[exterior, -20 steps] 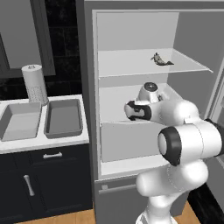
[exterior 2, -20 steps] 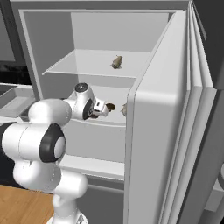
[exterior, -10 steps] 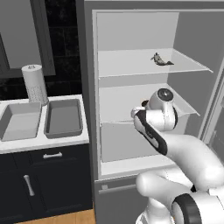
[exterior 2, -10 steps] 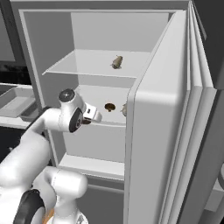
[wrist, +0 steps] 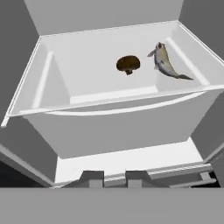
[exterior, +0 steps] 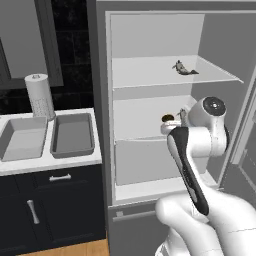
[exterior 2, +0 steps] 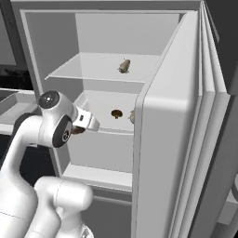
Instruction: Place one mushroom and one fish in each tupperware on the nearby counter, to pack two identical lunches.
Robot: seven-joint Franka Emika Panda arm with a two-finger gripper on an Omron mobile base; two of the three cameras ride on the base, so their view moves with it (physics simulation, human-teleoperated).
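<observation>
Gripper [wrist: 114, 177], fingers close together and holding nothing, hangs in front of the fridge's middle shelf [wrist: 109, 100], where the mushroom [wrist: 128, 64] lies ahead and the fish [wrist: 165, 61] just beside it, long axis running front-to-back.

Open white fridge [exterior: 150, 90] right of white marbled stone counter [exterior: 50, 161]. On counter: two grey rectangular tupperware trays [exterior: 73, 133] side by side, white paper-towel roll [exterior: 40, 96] behind them. Upper shelf: small grey-olive fish [exterior: 183, 69]. Middle shelf: round brown mushroom [wrist: 128, 64] left of second slim grey fish [wrist: 165, 61], near each other, apart. Gripper [wrist: 114, 176] in front of middle shelf, about level with its front edge.
</observation>
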